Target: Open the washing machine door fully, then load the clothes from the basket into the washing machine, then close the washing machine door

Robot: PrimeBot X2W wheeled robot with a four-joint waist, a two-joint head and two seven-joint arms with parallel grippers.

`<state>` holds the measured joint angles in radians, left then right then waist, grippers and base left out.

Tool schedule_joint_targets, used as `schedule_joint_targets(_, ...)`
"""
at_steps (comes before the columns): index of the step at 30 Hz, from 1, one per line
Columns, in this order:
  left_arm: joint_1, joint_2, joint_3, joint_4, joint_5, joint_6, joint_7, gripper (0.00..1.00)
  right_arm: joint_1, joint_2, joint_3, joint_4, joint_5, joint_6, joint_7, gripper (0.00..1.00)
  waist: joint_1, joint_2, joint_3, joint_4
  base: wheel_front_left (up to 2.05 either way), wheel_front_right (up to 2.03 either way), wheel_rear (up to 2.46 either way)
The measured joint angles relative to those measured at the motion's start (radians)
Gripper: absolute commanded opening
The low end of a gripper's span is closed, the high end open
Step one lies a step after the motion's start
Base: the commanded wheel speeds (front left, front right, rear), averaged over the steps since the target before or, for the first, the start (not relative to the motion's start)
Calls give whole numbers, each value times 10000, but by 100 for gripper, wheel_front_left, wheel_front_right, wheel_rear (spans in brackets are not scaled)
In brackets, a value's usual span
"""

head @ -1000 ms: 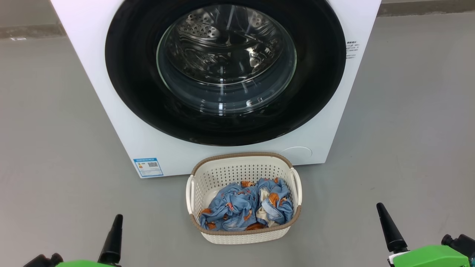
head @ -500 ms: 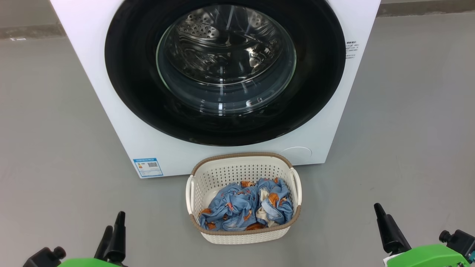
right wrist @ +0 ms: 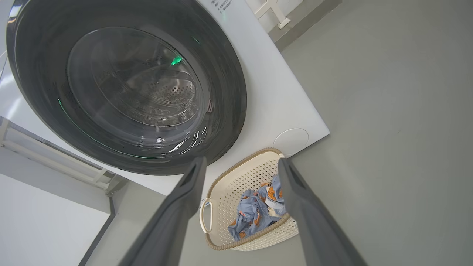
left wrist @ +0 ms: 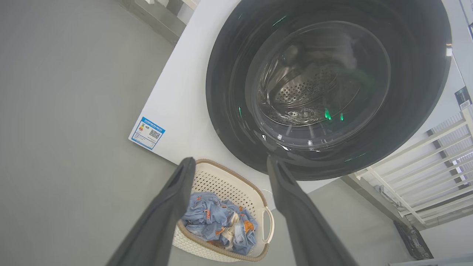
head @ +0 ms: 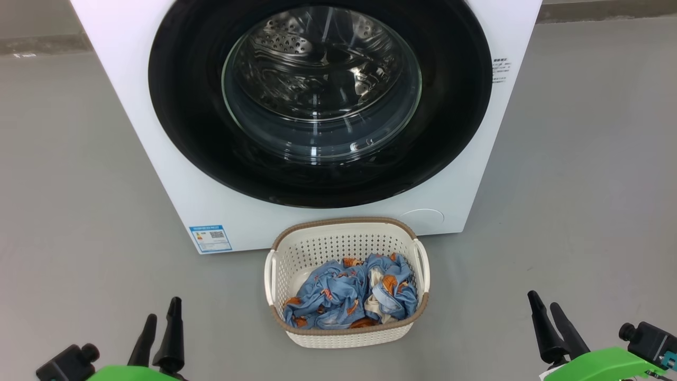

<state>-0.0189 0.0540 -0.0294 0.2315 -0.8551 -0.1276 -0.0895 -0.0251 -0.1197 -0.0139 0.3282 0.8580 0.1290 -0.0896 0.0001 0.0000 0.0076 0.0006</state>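
The white washing machine [head: 158, 159] stands straight ahead, and its black-rimmed round door [head: 201, 132] sits shut against the front, steel drum visible through the glass. On the floor before it rests the cream basket [head: 338, 241] holding blue printed clothes [head: 338, 296]. My left gripper [head: 161, 320] hovers low at the left, open and empty, well left of the basket. My right gripper [head: 543, 299] is low at the right, also open and empty. The left wrist view shows the door [left wrist: 229, 92] and basket [left wrist: 221, 177] past open fingers [left wrist: 173, 195]; the right wrist view shows the door [right wrist: 229, 85] and basket [right wrist: 240, 173].
Grey floor [head: 69, 211] spreads on both sides of the machine. A white slatted rack [left wrist: 436, 147] stands to one side of the machine in the left wrist view. A wall base [head: 42, 45] runs behind at the far left.
Both grippers have turned at the wrists, so both fingers of each now show apart. The left gripper shifted slightly, the right stayed in place. Door, basket and clothes are unmoved.
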Motion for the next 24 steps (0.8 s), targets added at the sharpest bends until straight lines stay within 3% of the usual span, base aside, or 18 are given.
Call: schedule_joint_targets(24,21,157,-286,-255,2740,-2,-690,100,-7,-240,261,21,-2520,0,-688,100,0,0,6,-27,0,0,0)
